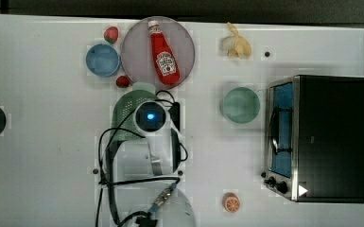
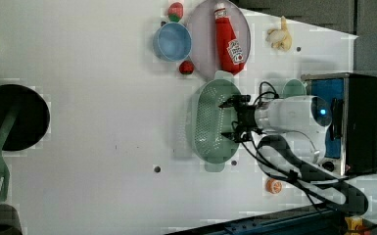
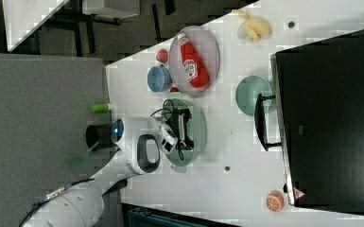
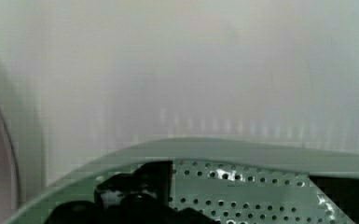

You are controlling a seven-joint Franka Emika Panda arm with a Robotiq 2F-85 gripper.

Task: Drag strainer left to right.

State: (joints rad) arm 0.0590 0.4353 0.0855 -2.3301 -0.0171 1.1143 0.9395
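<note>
The strainer (image 1: 125,116) is a pale mint-green oval colander with small holes, lying near the middle of the white table, just below the plate in the top view. In the left view my gripper (image 2: 231,119) stands open over the strainer (image 2: 208,122), its two black fingers spread across the basin's right half. The right view has the gripper (image 3: 185,128) down inside the strainer (image 3: 200,128). In the wrist view the perforated base and rim (image 4: 242,151) lie close under the gripper (image 4: 245,186), with nothing between the fingers. Whether the fingertips touch the base I cannot tell.
A ketchup bottle (image 1: 164,54) lies on a grey plate (image 1: 134,47), which nearly touches the strainer. Around them are a blue bowl (image 1: 102,60), a teal bowl (image 1: 240,105), a toaster oven (image 1: 316,137), a banana (image 1: 236,42) and an orange half (image 1: 231,202). A black pan (image 2: 14,117) with a spatula is at the left view's left.
</note>
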